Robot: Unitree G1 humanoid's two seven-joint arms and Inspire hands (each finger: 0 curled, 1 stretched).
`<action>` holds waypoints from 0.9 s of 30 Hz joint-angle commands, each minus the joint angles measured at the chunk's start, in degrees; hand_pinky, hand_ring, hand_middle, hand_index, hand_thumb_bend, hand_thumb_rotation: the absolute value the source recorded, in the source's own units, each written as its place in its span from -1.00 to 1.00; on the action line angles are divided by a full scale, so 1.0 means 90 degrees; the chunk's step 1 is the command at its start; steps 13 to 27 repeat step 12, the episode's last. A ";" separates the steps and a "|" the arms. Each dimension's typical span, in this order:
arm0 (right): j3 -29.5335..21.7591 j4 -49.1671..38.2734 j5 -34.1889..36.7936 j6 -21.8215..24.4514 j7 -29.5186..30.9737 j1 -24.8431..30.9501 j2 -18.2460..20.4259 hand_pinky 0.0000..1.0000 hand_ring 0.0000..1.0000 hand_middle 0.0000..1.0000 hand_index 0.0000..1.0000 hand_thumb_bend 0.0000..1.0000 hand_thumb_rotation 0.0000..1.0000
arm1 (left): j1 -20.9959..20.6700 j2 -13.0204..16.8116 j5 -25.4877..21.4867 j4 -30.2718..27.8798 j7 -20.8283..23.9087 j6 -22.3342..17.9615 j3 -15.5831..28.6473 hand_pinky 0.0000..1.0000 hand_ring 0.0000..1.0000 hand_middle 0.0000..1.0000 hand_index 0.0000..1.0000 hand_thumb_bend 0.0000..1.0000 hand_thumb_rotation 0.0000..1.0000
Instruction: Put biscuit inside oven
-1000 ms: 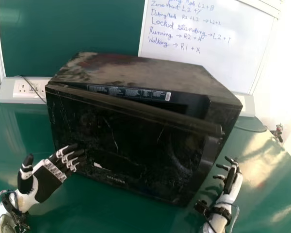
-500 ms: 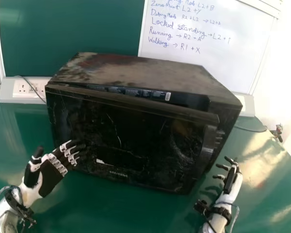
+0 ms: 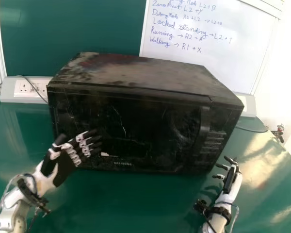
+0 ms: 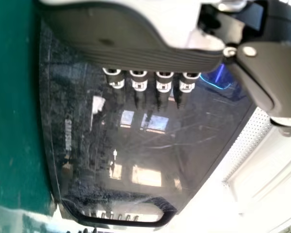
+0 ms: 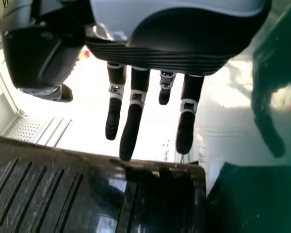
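Head view: your left hand [image 3: 65,167], fingers straight and slightly spread, is at the door [image 3: 150,131]; contact unclear. Pushing near the hinge could leave it unlatched or skid the oven [image 3: 136,73] across the counter [image 3: 136,208]. Biscuit inside? You cannot tell. Right hand [image 3: 230,180]: fingers extended, apart, beside oven.

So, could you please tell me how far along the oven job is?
The oven door looks closed, nearly flush along its top edge. The left hand, fingers extended, is at its front, likely for closing. Whether the biscuit is inside, I cannot tell; if so, probably only withdrawing that hand is left.
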 commanded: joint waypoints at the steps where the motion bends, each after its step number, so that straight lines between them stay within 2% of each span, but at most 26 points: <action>1: 0.0009 0.0104 -0.0023 0.0005 0.0010 0.0155 0.0101 -0.47 -0.38 -0.21 0.24 0.21 -0.17 | -0.0176 -0.0051 0.0128 -0.0015 0.0101 -0.0036 -0.0154 0.32 0.92 1.00 0.81 -0.09 -1.00; 6: 0.0003 0.0132 -0.0018 -0.0041 0.0023 0.0149 0.0103 -0.47 -0.38 -0.20 0.25 0.20 -0.18 | -0.0415 -0.0167 0.0385 0.0156 0.0264 -0.0138 -0.0346 0.47 0.97 1.00 0.86 0.03 -1.00; 12: -0.0003 0.0119 0.0000 -0.0030 0.0039 0.0156 0.0118 -0.48 -0.39 -0.22 0.25 0.19 -0.21 | -0.0598 -0.0190 0.0633 0.0355 0.0505 -0.0245 -0.0458 0.64 1.00 1.00 0.93 0.03 -1.00; 27: -0.0003 0.0119 0.0000 -0.0030 0.0039 0.0156 0.0118 -0.48 -0.39 -0.22 0.25 0.19 -0.21 | -0.0598 -0.0190 0.0633 0.0355 0.0505 -0.0245 -0.0458 0.64 1.00 1.00 0.93 0.03 -1.00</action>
